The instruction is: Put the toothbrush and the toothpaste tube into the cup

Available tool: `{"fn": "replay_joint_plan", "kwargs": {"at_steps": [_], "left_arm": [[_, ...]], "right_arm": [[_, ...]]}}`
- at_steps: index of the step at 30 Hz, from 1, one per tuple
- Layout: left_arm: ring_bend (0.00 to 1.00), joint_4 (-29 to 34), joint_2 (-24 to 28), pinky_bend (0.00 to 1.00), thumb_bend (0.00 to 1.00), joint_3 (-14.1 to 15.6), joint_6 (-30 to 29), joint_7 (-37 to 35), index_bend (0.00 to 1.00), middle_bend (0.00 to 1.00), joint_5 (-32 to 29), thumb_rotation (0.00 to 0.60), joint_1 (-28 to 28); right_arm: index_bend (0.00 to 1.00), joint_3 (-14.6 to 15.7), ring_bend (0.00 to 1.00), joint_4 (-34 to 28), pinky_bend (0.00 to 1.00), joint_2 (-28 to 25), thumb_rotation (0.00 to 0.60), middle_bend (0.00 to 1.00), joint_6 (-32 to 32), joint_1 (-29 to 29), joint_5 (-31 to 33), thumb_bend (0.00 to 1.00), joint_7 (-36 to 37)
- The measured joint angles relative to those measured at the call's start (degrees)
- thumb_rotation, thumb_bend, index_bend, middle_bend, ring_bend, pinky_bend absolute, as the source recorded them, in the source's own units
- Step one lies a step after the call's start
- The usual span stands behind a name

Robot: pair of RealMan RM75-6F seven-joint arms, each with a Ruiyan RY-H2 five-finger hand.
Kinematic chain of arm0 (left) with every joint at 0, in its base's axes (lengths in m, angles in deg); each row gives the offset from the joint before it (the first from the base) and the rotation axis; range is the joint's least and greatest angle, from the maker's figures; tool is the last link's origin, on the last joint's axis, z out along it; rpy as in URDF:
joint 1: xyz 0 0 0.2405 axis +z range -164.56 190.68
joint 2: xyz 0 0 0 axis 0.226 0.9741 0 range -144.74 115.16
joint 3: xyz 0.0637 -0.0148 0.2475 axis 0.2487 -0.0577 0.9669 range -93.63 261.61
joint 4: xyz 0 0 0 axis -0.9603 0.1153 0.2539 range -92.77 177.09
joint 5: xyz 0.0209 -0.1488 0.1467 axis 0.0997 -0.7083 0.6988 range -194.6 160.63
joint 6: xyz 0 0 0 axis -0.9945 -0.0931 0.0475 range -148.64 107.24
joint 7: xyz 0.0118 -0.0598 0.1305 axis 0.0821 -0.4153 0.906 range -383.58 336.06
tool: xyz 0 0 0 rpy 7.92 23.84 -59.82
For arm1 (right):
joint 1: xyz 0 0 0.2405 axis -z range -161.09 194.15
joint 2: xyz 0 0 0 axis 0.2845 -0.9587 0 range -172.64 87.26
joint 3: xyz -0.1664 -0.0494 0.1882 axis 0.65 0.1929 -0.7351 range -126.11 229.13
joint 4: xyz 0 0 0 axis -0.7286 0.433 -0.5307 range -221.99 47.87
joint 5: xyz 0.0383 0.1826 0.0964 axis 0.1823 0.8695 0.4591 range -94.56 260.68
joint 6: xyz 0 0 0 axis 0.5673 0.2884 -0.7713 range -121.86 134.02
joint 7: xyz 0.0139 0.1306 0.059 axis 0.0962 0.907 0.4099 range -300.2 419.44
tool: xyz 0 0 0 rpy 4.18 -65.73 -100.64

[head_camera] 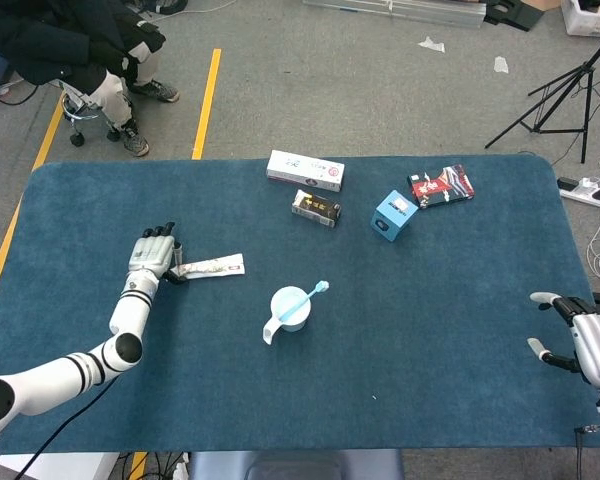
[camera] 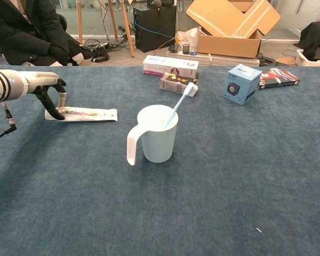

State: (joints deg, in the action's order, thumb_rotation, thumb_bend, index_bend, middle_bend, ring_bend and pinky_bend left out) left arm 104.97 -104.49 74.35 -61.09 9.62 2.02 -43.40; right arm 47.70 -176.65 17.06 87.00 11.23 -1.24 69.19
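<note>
The left hand (camera: 49,95) is at the far left of the table (head_camera: 450,330). Its dark fingers (camera: 54,109) curl down around the cap end of the toothpaste tube (camera: 85,113). It looks like a pinch on that end, but the tube lies flat on the blue cloth and is not lifted. The white arm (head_camera: 75,365) reaches out from the near left corner, with the back of the hand facing up in the head view.

The toothbrush (camera: 177,106) is already in the cup (camera: 157,133). It leans to the right, and its brush head sticks out over the rim. So I think the toothbrush part is done and the tube part is going on now.

The tube lies well to the left of the cup, a bit farther back. Next, the hand needs a good hold on the tube, then it must lift it, carry it right to the cup, and tip it so one end goes down inside. The brush takes up the right side of the cup, so the left side looks like the easier way in. The cup handle (camera: 132,146) points to the near left, and the hand should not bump it.

The right hand (head_camera: 580,340) hovers at the near right edge of the table. Its fingers are spread and it holds nothing.
</note>
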Motion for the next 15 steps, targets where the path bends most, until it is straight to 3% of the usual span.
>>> {"fn": "replay_joint_plan", "kwargs": {"at_steps": [15], "left_arm": [[0.0, 17.47, 13.86, 0.0, 0.39, 1.04, -6.66, -6.02, 0.57, 0.0, 2.93, 0.6, 7.54]], "right_arm": [[0.33, 0.29, 0.34, -0.48, 0.47, 0.77, 0.6, 0.42, -0.36, -0.28, -0.16, 0.16, -2.52]]}}
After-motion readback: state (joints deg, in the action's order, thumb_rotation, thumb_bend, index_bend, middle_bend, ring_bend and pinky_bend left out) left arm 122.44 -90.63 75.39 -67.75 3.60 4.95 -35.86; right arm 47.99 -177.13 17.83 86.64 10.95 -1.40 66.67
